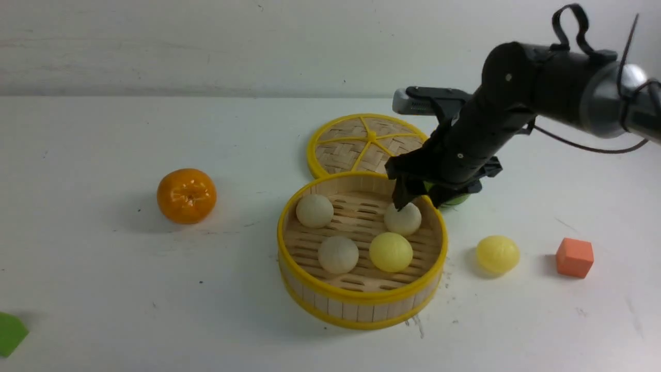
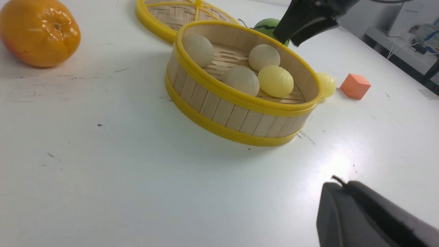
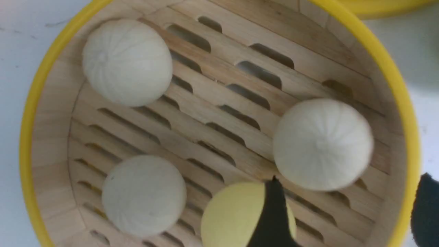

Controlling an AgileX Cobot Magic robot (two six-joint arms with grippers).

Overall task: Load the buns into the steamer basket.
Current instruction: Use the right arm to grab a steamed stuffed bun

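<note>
The steamer basket [image 1: 361,310] stands mid-table with several buns in it: beige ones at the back left [image 1: 314,210], front left [image 1: 338,254] and back right [image 1: 403,219], and a pale yellow one [image 1: 391,251] at the front right. Another pale yellow bun [image 1: 497,253] lies on the table to the basket's right. My right gripper [image 1: 419,200] hangs open just over the back right bun [image 3: 322,144], which lies free on the slotted floor [image 3: 223,113]. My left gripper [image 2: 337,187] is shut and empty, well above bare table, short of the basket [image 2: 240,116].
The woven lid [image 1: 366,142] lies flat behind the basket. An orange [image 1: 186,195] sits to the left. A green striped ball [image 2: 271,27] is behind the basket, mostly hidden by my right arm. An orange cube [image 1: 574,257] is far right, a green piece [image 1: 9,333] at front left.
</note>
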